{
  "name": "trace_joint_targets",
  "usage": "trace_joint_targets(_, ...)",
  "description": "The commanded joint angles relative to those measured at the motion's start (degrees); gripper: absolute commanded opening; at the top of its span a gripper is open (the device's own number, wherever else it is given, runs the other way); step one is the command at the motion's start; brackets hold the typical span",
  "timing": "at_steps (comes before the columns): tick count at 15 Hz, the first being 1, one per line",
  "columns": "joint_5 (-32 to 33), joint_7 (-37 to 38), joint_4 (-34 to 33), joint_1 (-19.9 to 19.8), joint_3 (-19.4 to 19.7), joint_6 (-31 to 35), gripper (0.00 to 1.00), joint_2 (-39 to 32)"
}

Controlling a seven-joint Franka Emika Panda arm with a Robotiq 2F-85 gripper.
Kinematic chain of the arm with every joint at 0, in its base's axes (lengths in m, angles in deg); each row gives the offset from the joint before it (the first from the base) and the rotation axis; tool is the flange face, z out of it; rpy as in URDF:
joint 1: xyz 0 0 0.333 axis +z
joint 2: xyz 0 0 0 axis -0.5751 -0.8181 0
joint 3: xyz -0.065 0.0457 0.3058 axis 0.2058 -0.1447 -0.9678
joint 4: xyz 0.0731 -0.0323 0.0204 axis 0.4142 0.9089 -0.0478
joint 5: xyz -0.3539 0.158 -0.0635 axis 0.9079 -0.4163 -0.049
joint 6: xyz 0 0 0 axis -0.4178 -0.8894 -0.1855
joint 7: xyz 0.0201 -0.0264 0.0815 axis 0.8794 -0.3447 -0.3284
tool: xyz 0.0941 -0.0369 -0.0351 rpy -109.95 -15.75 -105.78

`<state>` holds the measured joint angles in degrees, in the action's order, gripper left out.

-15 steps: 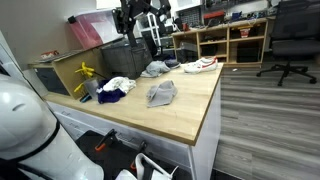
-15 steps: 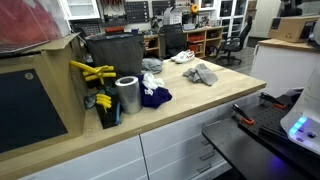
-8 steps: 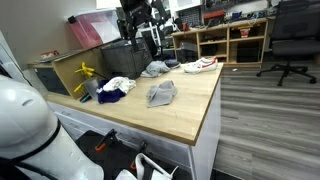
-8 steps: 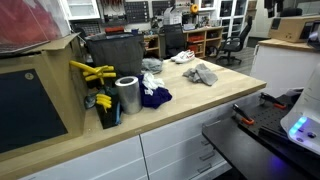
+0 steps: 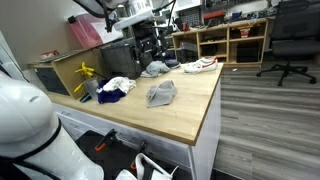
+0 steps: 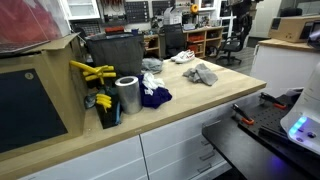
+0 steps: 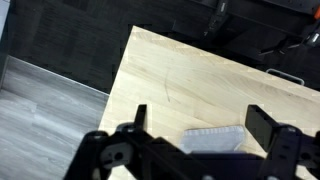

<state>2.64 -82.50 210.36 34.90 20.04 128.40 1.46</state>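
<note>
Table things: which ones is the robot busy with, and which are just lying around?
In hand: open end effector; grey cloth nearest below it.
Lying about: white shoe; dark blue cloth; metal can; yellow tool.

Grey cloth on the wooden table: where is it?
In an exterior view the grey cloth lies mid-table, between the white shoe and the dark blue cloth, touching neither.
</note>
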Motion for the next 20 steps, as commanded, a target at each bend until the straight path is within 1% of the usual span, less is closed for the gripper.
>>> trace_joint_targets(1,-3.9,-1.6,-3.3,-0.6,-0.5,3.1,1.0,-7.9)
trace_joint_targets(4,-7.2,-1.5,-4.1,-0.7,-1.4,6.1,1.0,-13.7)
trace_joint_targets(8,-9.1,-0.6,-5.8,-0.7,-3.7,10.1,1.0,-21.1)
trace_joint_targets(11,-9.2,0.3,-8.0,-0.7,-5.6,12.2,1.0,-26.6)
trace_joint_targets(16,-8.2,2.6,-11.8,-0.1,-8.4,13.5,1.0,-34.6)
trace_joint_targets(20,-7.3,4.7,-13.5,1.0,-10.4,15.4,1.0,-39.1)
